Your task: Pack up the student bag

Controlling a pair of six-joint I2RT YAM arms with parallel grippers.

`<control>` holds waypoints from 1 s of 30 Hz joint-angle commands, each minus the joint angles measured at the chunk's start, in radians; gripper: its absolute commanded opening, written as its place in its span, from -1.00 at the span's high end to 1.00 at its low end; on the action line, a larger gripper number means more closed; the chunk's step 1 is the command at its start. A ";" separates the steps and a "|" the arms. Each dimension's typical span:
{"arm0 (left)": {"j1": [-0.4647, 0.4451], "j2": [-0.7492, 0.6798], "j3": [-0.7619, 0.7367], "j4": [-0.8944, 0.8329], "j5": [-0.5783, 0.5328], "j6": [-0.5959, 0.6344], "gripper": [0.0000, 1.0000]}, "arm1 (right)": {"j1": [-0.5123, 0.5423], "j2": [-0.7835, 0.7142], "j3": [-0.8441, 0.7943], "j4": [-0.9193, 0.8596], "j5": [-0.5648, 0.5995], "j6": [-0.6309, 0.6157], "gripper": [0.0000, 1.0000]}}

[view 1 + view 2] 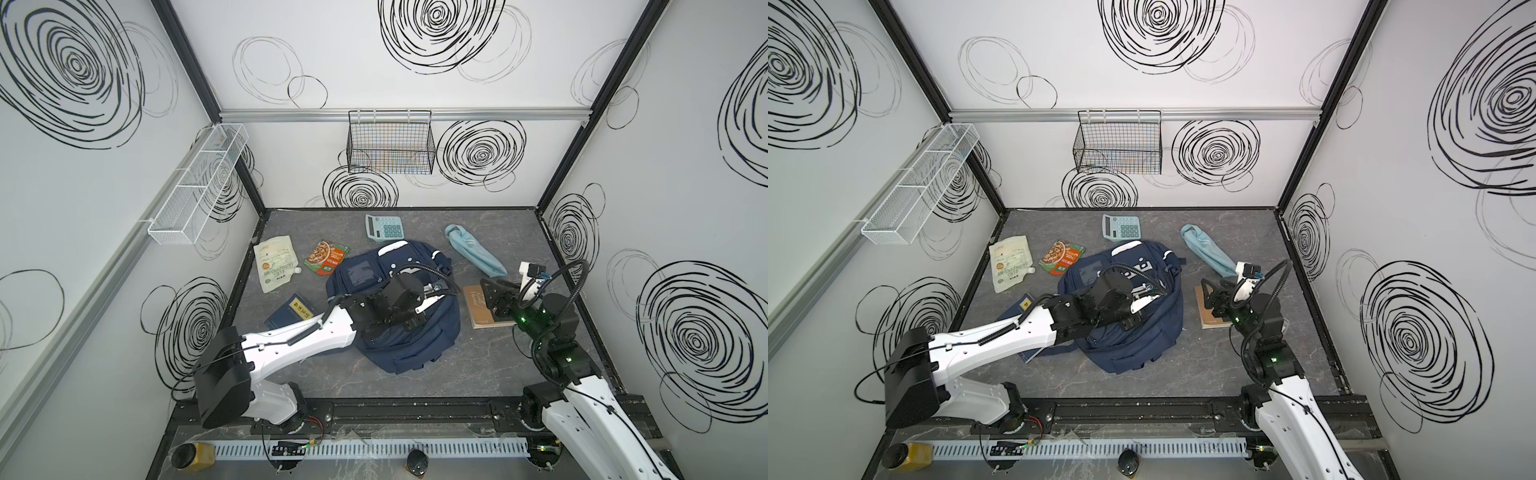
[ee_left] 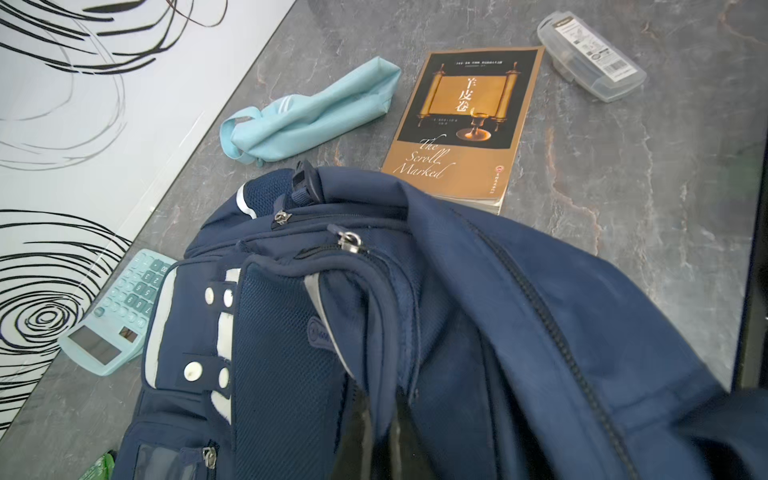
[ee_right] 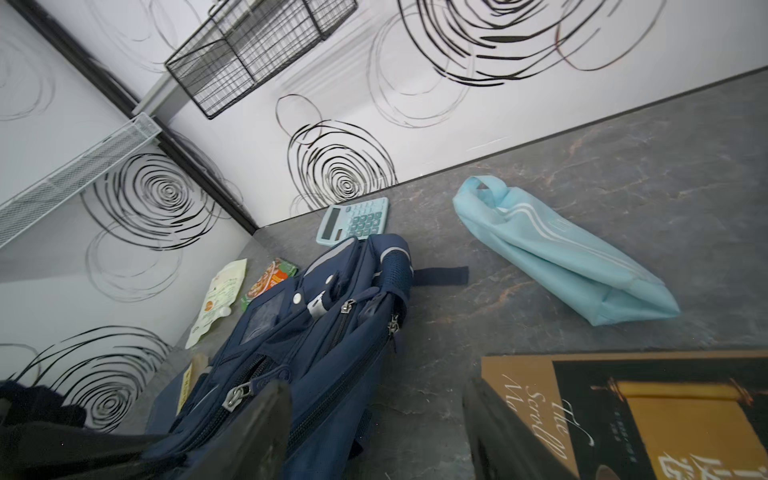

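student bag (image 1: 411,349) lies flat on the worktop (image 1: 436,386), dead centre in both top views, white-patch end toward the top of frame.

left claw (image 2: 374,436) is down on the bag, right of its centre line. Jaws pinched tight on a ridge of navy fabric beside a zip line. Left wrist view shows the cloth bunched up between the dark fingers (image 2: 353,428).

right claw (image 3: 376,399) sits right of centre, low over the far-left part of the book (image 1: 476,309). Jaws spread wide, nothing in them. In the right wrist view one finger sits in front of the bag's side, the other in front of the book's edge, bare worktop between them. Can't tell whether either finger touches.

Rest of the layout in a top view:
- light blue folded umbrella (image 1: 473,251), upper right of the bag
- calculator (image 1: 384,227), just above the bag's top end
- white spout pouch (image 1: 275,262) and orange-green food packet (image 1: 327,257), upper left
- navy booklet (image 1: 291,313), left of the bag, partly under the left arm
- clear plastic case (image 2: 590,60), past the book, seen in the left wrist view only
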 commanded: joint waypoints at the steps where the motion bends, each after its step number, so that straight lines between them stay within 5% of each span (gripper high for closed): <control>1: 0.014 -0.088 -0.034 0.192 0.029 0.056 1.00 | 0.006 0.034 -0.001 0.130 -0.186 -0.077 -0.31; 8: 0.021 -0.201 -0.161 0.271 0.059 0.133 1.00 | 0.006 0.099 -0.042 0.269 -0.311 -0.119 -0.17; 17: 0.050 -0.328 -0.263 0.379 0.108 0.187 1.00 | 0.009 0.254 -0.181 0.627 -0.318 0.082 -0.15; 22: 0.068 -0.346 -0.283 0.399 0.131 0.204 1.00 | 0.014 0.443 -0.142 0.653 -0.394 0.023 -0.03; 30: 0.087 -0.359 -0.297 0.418 0.186 0.208 1.00 | 0.038 0.773 -0.038 0.689 -0.500 -0.108 -0.11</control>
